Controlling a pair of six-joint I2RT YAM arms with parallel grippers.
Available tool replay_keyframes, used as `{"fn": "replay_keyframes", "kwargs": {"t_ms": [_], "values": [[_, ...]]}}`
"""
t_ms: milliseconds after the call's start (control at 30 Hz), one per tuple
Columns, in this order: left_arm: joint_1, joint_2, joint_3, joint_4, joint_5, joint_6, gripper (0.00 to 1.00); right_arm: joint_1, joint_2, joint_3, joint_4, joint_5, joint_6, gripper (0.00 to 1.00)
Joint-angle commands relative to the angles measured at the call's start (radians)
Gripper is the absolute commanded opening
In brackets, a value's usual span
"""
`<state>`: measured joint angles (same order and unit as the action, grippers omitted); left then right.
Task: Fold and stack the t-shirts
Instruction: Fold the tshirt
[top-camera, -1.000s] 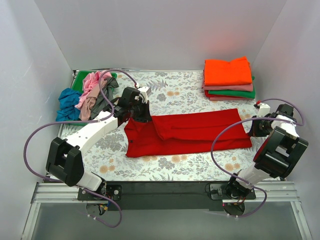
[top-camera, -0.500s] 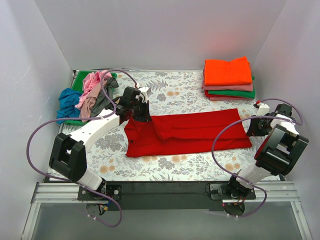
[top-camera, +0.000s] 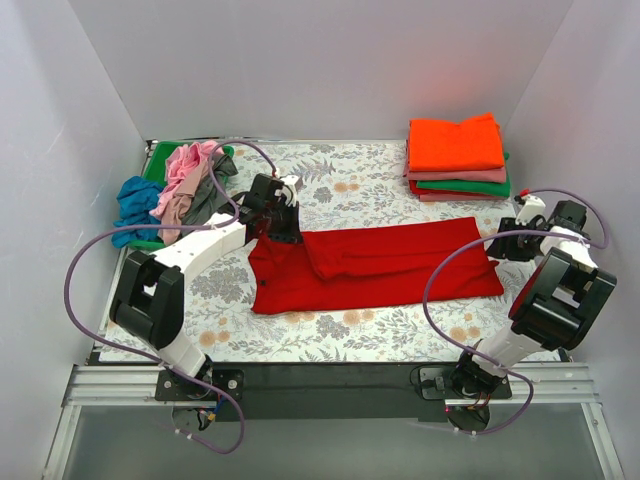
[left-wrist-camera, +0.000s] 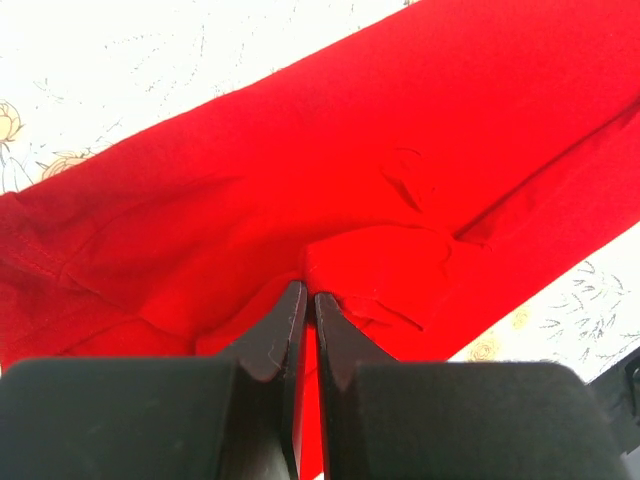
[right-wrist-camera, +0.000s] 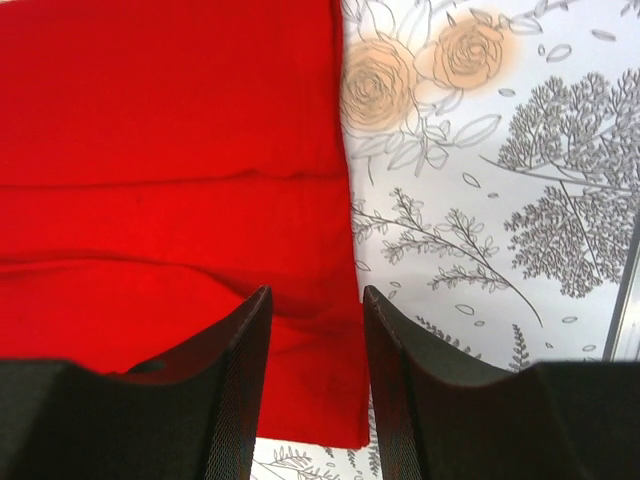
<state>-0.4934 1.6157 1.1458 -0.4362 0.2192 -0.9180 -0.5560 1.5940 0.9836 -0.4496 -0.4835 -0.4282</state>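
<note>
A large red t-shirt (top-camera: 380, 262) lies folded lengthwise across the middle of the floral tablecloth (top-camera: 340, 335). My left gripper (top-camera: 281, 224) is at the shirt's upper left corner, shut on a pinch of red cloth (left-wrist-camera: 360, 255) at its fingertips (left-wrist-camera: 304, 292). My right gripper (top-camera: 505, 243) stands open over the shirt's right edge (right-wrist-camera: 340, 250), with the cloth lying flat below and nothing held between its fingers (right-wrist-camera: 315, 292). A stack of folded t-shirts (top-camera: 455, 145), orange on top, sits at the back right.
A heap of unfolded shirts in pink, grey (top-camera: 190, 185), blue (top-camera: 133, 205) and green (top-camera: 160, 160) lies at the back left. White walls enclose the table on three sides. A black rail (top-camera: 330, 385) runs along the near edge.
My right gripper has opened at the red shirt's right edge, moving slightly toward the back. The left gripper stays shut on the shirt while its arm shifts a little.
</note>
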Motion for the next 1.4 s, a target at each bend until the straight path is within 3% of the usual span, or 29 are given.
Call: {"fn": "replay_keyframes", "kwargs": {"t_ms": [0, 600, 667, 733, 800, 900, 1033, 1133, 1233, 1300, 1367], "values": [[0.012, 0.003, 0.048, 0.034, 0.012, 0.013, 0.0, 0.004, -0.051, 0.036, 0.023, -0.079, 0.01, 0.48], [0.021, 0.145, 0.101, 0.028, -0.03, -0.013, 0.01, 0.06, -0.129, -0.045, -0.024, -0.145, -0.058, 0.52], [0.029, 0.173, 0.123, 0.018, -0.056, -0.03, 0.13, 0.088, -0.138, -0.045, -0.032, -0.145, -0.067, 0.52], [0.032, 0.205, 0.143, 0.013, -0.096, -0.041, 0.36, 0.117, -0.157, -0.042, -0.055, -0.165, -0.086, 0.52], [0.035, 0.22, 0.16, 0.013, -0.142, -0.065, 0.46, 0.16, -0.184, -0.04, -0.075, -0.185, -0.113, 0.53], [0.044, 0.196, 0.192, 0.027, -0.257, -0.081, 0.53, 0.249, -0.224, -0.04, -0.11, -0.217, -0.17, 0.55], [0.049, -0.003, 0.183, 0.034, -0.287, -0.065, 0.58, 0.398, -0.272, -0.036, -0.244, -0.294, -0.38, 0.56], [0.052, -0.251, 0.054, 0.059, -0.271, -0.068, 0.67, 0.556, -0.308, -0.039, -0.267, -0.3, -0.472, 0.57], [0.061, -0.449, -0.125, 0.057, -0.221, -0.1, 0.72, 0.798, -0.316, -0.033, -0.249, -0.232, -0.489, 0.57], [0.064, -0.635, -0.245, 0.033, -0.149, -0.12, 0.72, 0.969, -0.281, 0.002, -0.187, -0.106, -0.437, 0.57], [0.068, -0.794, -0.302, 0.002, -0.129, -0.153, 0.72, 1.057, -0.225, 0.036, -0.14, 0.001, -0.4, 0.57]]}}
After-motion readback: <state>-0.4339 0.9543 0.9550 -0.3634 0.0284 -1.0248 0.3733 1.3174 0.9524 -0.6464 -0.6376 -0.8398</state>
